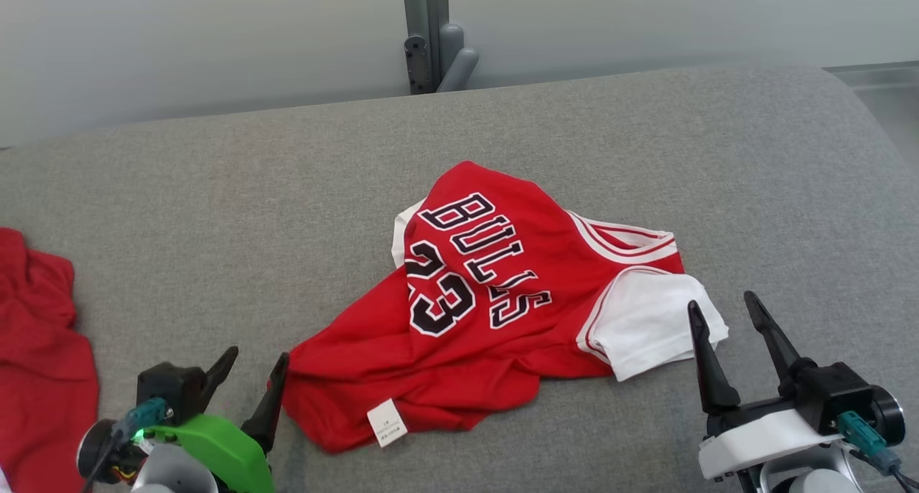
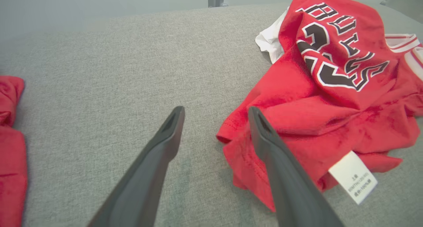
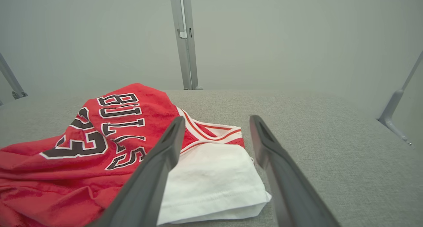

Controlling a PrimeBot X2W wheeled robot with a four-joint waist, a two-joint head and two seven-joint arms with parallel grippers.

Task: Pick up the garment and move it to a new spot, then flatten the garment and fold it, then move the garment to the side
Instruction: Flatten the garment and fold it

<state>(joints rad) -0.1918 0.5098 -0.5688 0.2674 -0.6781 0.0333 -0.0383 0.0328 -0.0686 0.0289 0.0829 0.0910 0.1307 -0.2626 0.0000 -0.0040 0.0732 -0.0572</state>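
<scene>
One crumpled red-and-white jersey (image 1: 495,313) lay on the grey fabric surface (image 1: 215,227) between two claws, both spread apart and empty. Its hem lay just beside the left claw (image 1: 256,360), its white sleeve before the right claw (image 1: 721,303). One loose red cloth (image 1: 36,349) lay well to the left claw's outer side.

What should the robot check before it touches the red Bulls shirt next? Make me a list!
1. The left end effector is open: ok.
2. The right end effector is open: ok.
3. The jersey lies flat: not ok, bunched and creased.
4. The left end effector is clear of the jersey: cannot tell, one finger sits right beside its edge.
5. The other red cloth is apart from the jersey: ok.
6. The grey cushion has bare room around the jersey: ok.
</scene>
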